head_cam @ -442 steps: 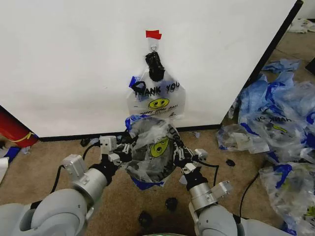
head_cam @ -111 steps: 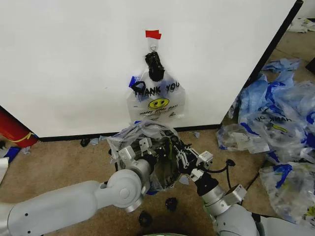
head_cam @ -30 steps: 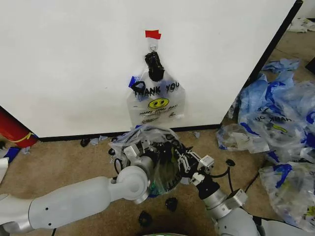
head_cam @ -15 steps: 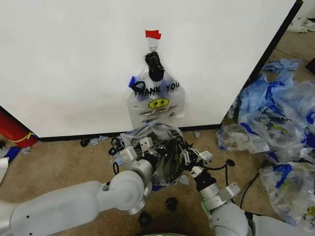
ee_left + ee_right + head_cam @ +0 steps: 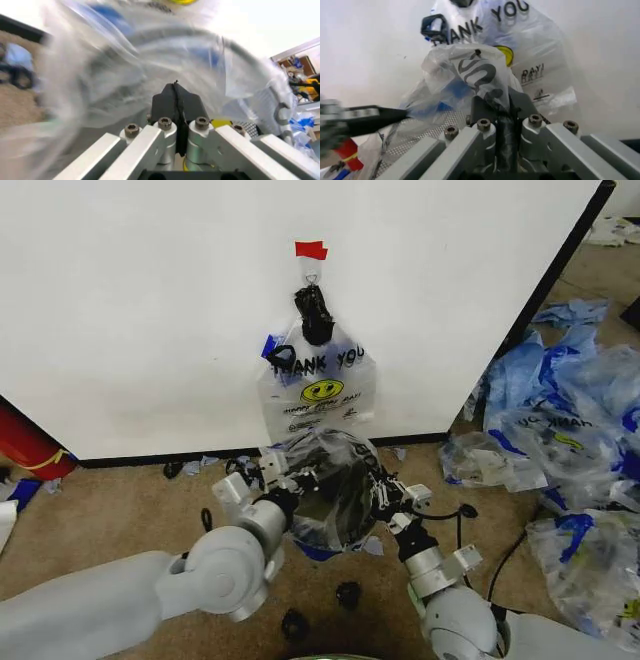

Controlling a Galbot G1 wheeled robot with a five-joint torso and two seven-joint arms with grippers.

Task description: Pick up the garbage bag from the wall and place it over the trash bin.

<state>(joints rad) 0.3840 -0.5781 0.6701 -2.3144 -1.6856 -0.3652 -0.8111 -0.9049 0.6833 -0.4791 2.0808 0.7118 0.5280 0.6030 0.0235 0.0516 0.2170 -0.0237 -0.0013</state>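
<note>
The garbage bag (image 5: 335, 470), thin clear plastic with blue trim, is spread over the trash bin (image 5: 345, 520), whose black mesh shows through the film on the carpet at the foot of the wall (image 5: 150, 310). My left gripper (image 5: 283, 485) is shut on the bag's left edge and my right gripper (image 5: 372, 485) is shut on its right edge. In the left wrist view the left gripper (image 5: 176, 88) is pressed together against blurred plastic. In the right wrist view the right gripper (image 5: 496, 103) pinches the bag (image 5: 470, 71), and the bin's mesh (image 5: 415, 144) shows below it.
A flat bundle of like bags (image 5: 320, 380) hangs from a hook under red tape (image 5: 311, 250), tied by a black knot (image 5: 315, 315). A big heap of blue-and-clear bags (image 5: 560, 420) lies right. Black scraps (image 5: 347, 593) dot the carpet. A red object (image 5: 25, 445) stands left.
My left arm has swung out to the left, drawing the bag's left edge with it. The right gripper has edged toward the wall. The bag now lies wider over the bin.
</note>
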